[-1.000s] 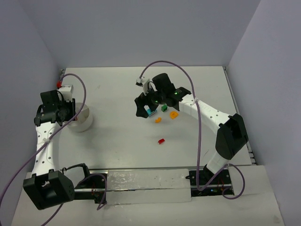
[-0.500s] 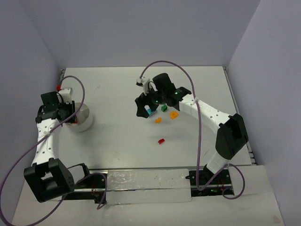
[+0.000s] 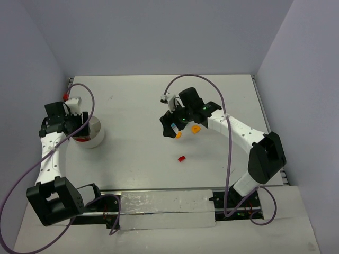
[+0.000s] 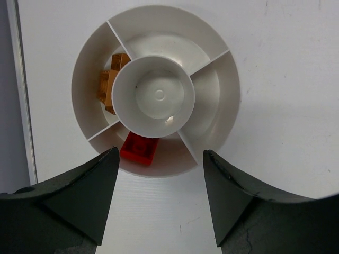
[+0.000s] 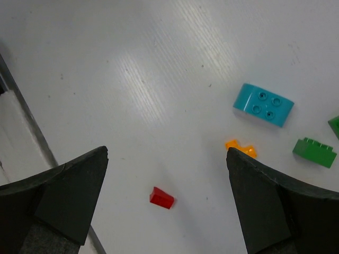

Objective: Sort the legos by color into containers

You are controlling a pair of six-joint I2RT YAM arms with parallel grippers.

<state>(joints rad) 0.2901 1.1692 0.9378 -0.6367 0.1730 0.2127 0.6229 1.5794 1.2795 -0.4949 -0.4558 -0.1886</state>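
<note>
left gripper: i see it above the bowl, dark matte fingers spread apart and gripping nothing. the bowl is round, smooth white plastic, with thin dividers running out from a central ring. the compartment at the left of the wrist view holds orange bricks, studded and stacked against the ring. the nearest compartment holds one red brick, glossy, lying just below the ring.

right gripper: jaws wide, nothing between them, hanging over the loose legos. a small red wedge lies alone on the table. a cyan curved brick with four studs lies further off. an orange piece is partly hidden behind the finger edge, and a green rectangular brick sits just beside it, apart.

surface: white, slightly glossy, with faint parallel streaks. in the top view the bowl sits at the left side of the table, well apart from the loose bricks at centre-right. plain pale lavender walls close three sides. purple cables loop off each arm.
</note>
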